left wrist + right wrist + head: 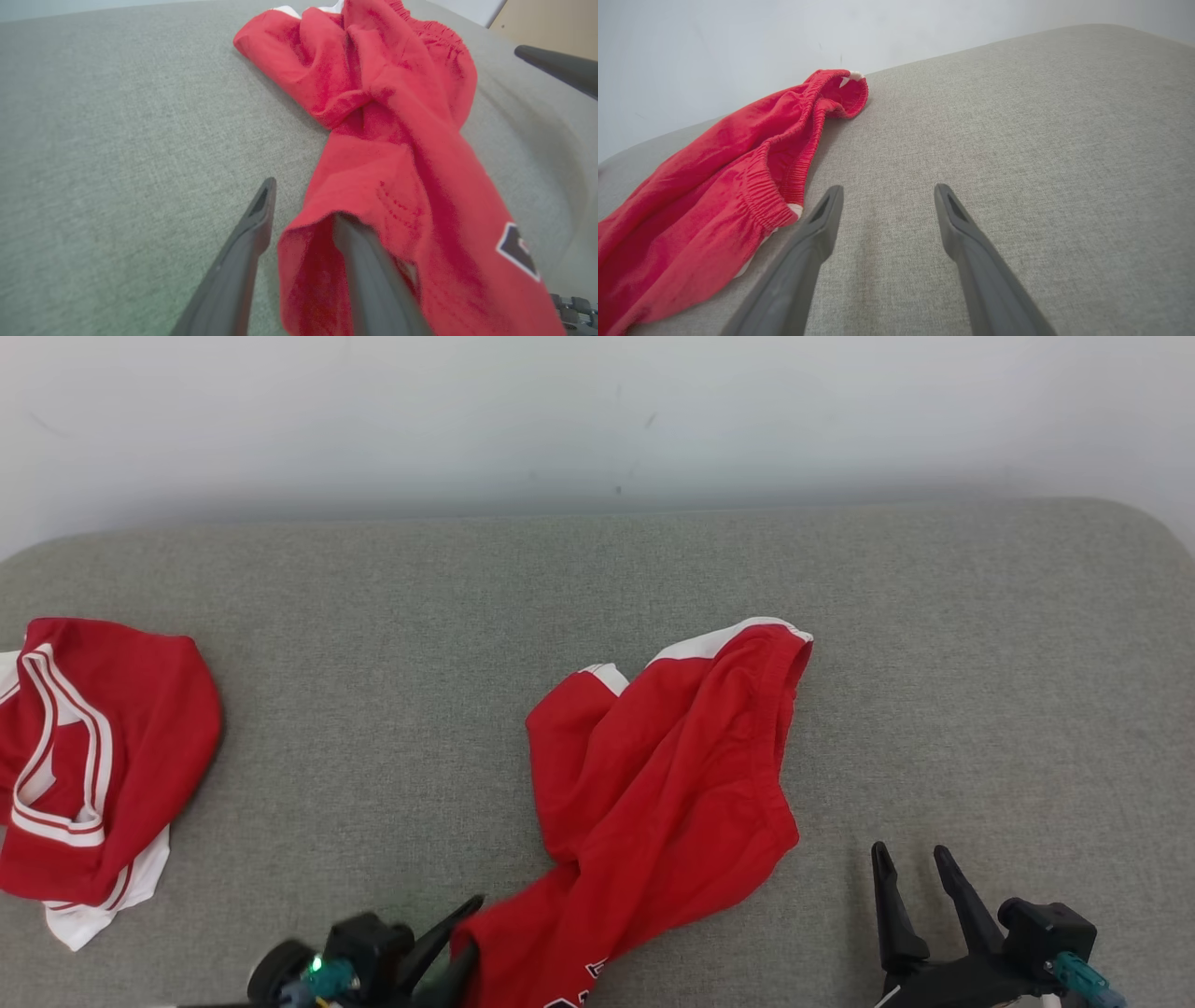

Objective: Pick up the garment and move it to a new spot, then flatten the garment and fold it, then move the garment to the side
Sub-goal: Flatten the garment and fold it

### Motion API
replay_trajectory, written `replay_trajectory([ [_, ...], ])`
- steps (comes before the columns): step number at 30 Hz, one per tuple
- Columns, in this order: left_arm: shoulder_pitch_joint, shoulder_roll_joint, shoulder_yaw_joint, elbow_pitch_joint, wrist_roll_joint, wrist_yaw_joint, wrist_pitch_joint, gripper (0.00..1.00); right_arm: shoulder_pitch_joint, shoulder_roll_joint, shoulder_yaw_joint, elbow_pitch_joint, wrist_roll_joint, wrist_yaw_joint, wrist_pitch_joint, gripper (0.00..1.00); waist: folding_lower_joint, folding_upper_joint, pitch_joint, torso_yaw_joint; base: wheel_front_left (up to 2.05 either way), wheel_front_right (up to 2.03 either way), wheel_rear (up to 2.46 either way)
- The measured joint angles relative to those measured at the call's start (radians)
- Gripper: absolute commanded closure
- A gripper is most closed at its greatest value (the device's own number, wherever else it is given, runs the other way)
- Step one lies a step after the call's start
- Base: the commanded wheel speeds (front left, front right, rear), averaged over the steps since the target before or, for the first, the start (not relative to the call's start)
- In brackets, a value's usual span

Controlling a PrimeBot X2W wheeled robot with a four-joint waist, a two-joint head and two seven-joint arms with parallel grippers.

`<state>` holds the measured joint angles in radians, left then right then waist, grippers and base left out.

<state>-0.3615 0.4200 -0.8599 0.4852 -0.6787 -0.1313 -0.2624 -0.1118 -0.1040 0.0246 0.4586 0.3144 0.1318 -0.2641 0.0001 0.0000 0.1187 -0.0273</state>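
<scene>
The garment (663, 765), a pair of red shorts with white trim, lies crumpled in the middle of the grey padded surface (373, 597). My left gripper (471, 924) is at its near end, still open. In the left wrist view one finger (252, 224) lies on the grey cloth outside the hem. The other finger (369, 270) is tucked into the leg opening of the garment (397, 116). My right gripper (910, 851) stands open just right of the shorts, nothing between its fingers. In the right wrist view the right gripper (889, 189) sits beside the elastic waistband of the garment (714, 186).
A second red piece of clothing with white stripes (93, 747) lies bunched at the far left edge. A pale wall (597, 411) runs behind the surface. Bare grey cloth spreads to the right and behind the shorts. A right finger (560, 67) shows in the left wrist view.
</scene>
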Motion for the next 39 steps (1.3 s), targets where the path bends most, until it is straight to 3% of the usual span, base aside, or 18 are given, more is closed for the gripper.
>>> replay_trajectory([
  [8,-0.038,0.020,0.079,-0.092,-0.004,0.000,0.000,1.00,-0.001,0.000,-0.003,-0.010,-0.003,0.000,0.000,0.00,0.0000,0.0000,0.008,0.005,0.00,0.00,0.00],
  [15,-0.096,0.025,0.197,-0.023,-0.053,0.000,0.000,1.00,-0.023,-0.001,0.008,-0.004,-0.007,0.000,0.000,0.00,0.0000,0.0000,0.027,-0.008,0.00,0.00,0.00],
  [18,-0.114,0.016,0.199,0.010,-0.035,0.000,0.000,1.00,-0.031,-0.005,0.011,0.000,-0.007,0.000,0.000,0.00,0.0001,0.0000,0.028,-0.018,0.00,0.00,0.00],
  [20,-0.115,-0.001,0.201,0.025,-0.029,0.000,0.000,0.89,-0.030,-0.006,0.011,0.001,-0.007,0.000,0.000,0.00,0.0000,0.0000,0.027,-0.022,0.00,0.00,0.00],
  [21,-0.115,-0.007,0.209,0.031,-0.015,0.000,0.000,0.53,-0.030,-0.007,0.010,0.001,-0.007,0.000,0.000,0.00,0.0000,0.0000,0.025,-0.024,0.00,0.00,0.00],
  [22,-0.115,-0.012,0.231,0.039,-0.001,0.000,0.000,0.00,-0.030,-0.007,0.010,0.001,-0.007,0.000,0.000,0.00,0.0000,0.0000,0.023,-0.024,0.00,0.00,0.00],
  [31,-0.023,-0.037,0.349,0.094,0.085,0.000,0.000,0.00,0.001,0.000,0.001,0.007,-0.007,0.000,0.000,0.00,-0.0002,0.0000,-0.011,-0.010,0.00,0.00,0.00],
  [39,0.094,-0.037,0.428,0.026,0.128,0.000,0.000,0.00,0.014,0.004,0.002,0.010,-0.005,0.000,0.000,0.00,-0.0002,0.0000,-0.037,0.016,0.00,0.00,0.00],
])
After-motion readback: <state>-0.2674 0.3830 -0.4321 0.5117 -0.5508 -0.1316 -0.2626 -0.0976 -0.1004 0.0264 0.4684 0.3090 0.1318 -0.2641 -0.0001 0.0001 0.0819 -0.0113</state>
